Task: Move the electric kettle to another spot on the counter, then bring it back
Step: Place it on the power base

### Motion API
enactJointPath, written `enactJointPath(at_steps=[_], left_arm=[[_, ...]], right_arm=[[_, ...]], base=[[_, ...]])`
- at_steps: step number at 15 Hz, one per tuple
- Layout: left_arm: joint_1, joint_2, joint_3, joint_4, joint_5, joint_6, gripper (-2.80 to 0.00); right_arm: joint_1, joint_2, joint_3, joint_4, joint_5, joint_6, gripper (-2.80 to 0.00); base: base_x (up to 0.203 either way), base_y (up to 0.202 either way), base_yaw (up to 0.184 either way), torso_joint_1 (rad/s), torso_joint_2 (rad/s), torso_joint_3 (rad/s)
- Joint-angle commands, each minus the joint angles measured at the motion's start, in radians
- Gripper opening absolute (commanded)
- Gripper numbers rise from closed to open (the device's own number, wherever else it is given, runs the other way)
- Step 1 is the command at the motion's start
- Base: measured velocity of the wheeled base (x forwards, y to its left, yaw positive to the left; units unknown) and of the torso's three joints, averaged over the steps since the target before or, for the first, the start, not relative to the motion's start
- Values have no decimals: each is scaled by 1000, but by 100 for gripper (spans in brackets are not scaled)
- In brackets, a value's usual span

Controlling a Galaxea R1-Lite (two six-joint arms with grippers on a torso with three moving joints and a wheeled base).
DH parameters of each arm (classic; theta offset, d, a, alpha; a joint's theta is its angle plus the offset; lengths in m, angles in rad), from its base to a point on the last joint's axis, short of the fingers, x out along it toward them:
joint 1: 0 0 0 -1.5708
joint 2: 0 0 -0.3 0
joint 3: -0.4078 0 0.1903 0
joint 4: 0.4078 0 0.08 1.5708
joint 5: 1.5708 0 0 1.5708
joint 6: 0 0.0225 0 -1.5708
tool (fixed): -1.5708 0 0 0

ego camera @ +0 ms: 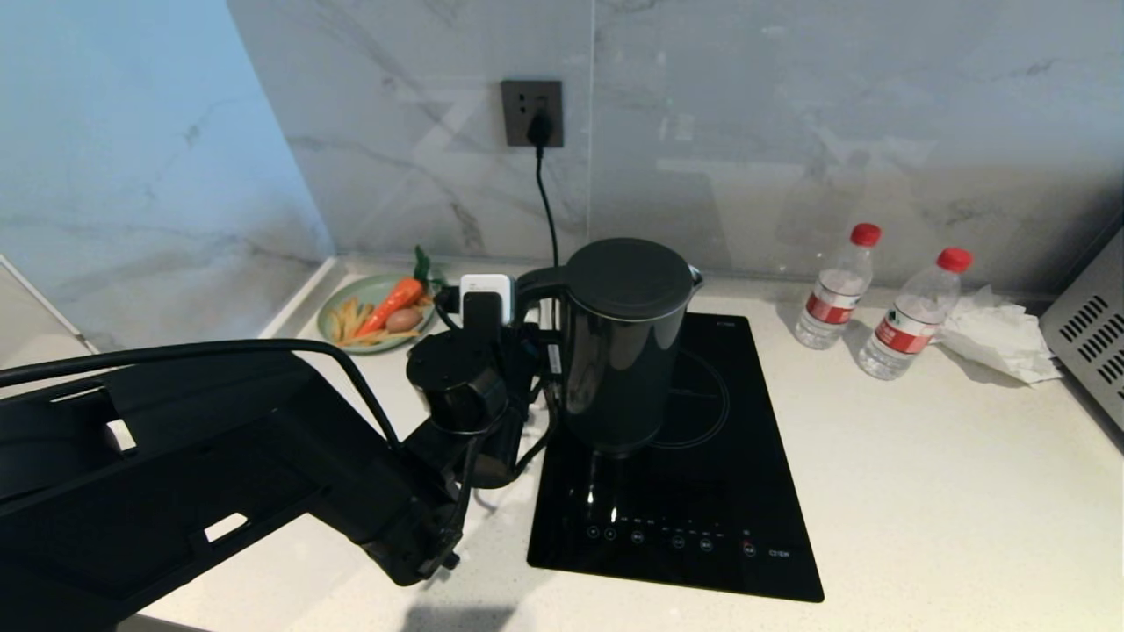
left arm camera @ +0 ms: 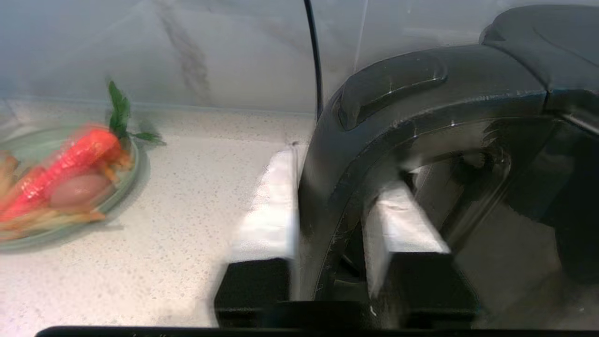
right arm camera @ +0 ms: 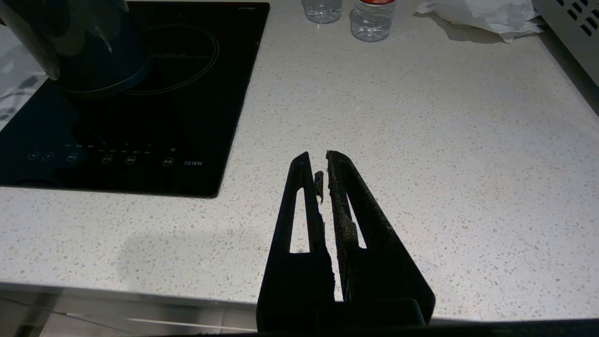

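Electric kettle point(ego camera: 625, 342) stands on the cooktop point(ego camera: 702, 491) near the bench's point(ego camera: 922, 491) back edge. Left pincer point(left arm camera: 327, 224) loosely straddles its rigid loop handle point(left arm camera: 374, 140); glossy body likely slippery, weighty. Right pincer point(right arm camera: 325, 187) closed, idle near front edge.

Bright even light; glare on cooktop point(ego camera: 685, 491); left wrist view motion-blurred; soft counter point(right arm camera: 421, 140) shadows.

White speckled tabletop point(ego camera: 922, 491), inset black cooktop point(ego camera: 702, 491), green plate of vegetables point(ego camera: 338, 303), two water bottles point(ego camera: 834, 290), crumpled tissue point(ego camera: 997, 338).
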Motion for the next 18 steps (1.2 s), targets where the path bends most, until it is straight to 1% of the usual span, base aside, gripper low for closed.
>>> enactJointPath(at_steps=[1, 7, 12, 14, 18], left_arm=[[-3, 6, 1, -4, 6, 5, 0], [5, -2, 37, -20, -3, 4, 0], [65, 0, 111, -38, -9, 4, 0], [66, -7, 143, -38, -28, 0, 0], [71, -35, 181, -38, -30, -13, 0]], right_arm=[[-1, 0, 0, 0, 0, 0, -280], [1, 0, 0, 0, 1, 0, -280], [0, 0, 0, 0, 0, 0, -280], [-1, 0, 1, 0, 0, 0, -280], [-1, 0, 0, 0, 1, 0, -280]], base=[[0, 0, 0, 0, 0, 0], [0, 0, 0, 0, 0, 0], [0, 0, 0, 0, 0, 0], [0, 0, 0, 0, 0, 0], [0, 0, 0, 0, 0, 0]])
